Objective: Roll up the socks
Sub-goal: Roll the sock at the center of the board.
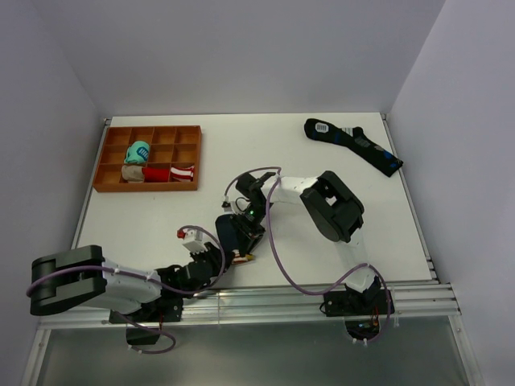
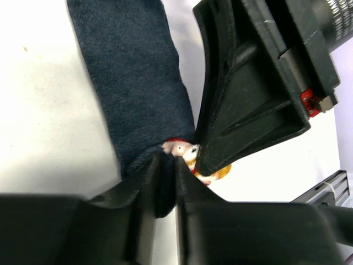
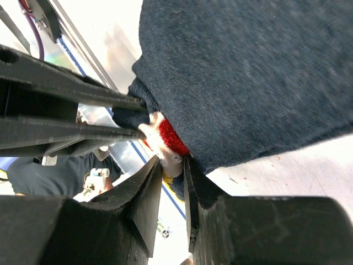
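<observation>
The dark navy socks (image 1: 227,233) lie near the table's front middle, with the red-white-yellow patch (image 1: 242,258) at the near end. In the left wrist view the socks (image 2: 132,83) stretch away from my left gripper (image 2: 167,165), which is shut on the edge beside the patch (image 2: 185,150). My right gripper (image 3: 172,168) is shut on the patch end (image 3: 171,138) of the socks (image 3: 248,72). The two grippers meet at the same end, left gripper (image 1: 232,261) just below right gripper (image 1: 245,248). The right finger (image 2: 248,99) fills the left wrist view's upper right.
An orange compartment tray (image 1: 109,153) at the back left holds a teal bundle (image 1: 138,151), a beige bundle (image 1: 133,171) and a red-white bundle (image 1: 182,171). A longer dark sock with blue marks (image 1: 354,145) lies at the back right. The metal rail (image 1: 306,291) runs along the front edge.
</observation>
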Controlling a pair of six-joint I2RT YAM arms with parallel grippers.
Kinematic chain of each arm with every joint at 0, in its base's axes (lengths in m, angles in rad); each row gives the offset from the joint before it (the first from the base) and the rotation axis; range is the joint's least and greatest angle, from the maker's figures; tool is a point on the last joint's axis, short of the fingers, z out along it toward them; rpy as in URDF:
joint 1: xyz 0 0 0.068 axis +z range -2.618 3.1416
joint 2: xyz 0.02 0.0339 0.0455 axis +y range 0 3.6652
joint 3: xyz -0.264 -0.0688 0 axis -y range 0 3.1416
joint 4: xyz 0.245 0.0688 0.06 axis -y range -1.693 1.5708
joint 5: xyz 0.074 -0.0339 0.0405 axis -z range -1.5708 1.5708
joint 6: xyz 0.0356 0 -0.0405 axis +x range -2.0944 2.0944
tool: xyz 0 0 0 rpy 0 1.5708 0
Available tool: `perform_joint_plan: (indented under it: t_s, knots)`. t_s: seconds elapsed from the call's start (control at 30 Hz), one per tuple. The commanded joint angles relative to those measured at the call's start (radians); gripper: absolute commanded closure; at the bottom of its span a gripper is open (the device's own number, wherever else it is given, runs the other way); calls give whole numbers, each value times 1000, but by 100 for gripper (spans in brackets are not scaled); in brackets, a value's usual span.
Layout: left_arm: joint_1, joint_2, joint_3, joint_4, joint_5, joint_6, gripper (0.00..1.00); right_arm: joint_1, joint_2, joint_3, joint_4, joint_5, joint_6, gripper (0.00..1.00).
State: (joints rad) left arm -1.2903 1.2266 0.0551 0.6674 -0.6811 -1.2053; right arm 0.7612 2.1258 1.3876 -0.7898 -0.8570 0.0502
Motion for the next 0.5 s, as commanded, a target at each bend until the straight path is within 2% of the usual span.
perform_joint_plan:
  t_s: [0.0, 0.17, 0.47]
  knots:
    - [-20, -15, -121, -152, 55, -66, 81, -10, -13, -8, 92, 32, -1, 72]
    - [-20, -53, -69, -284, 101, -111, 99, -11, -30, -54, 181, 29, 23, 70]
    - [-18, -22, -63, -368, 186, -230, 100, -11, -141, -142, 353, 87, 77, 62]
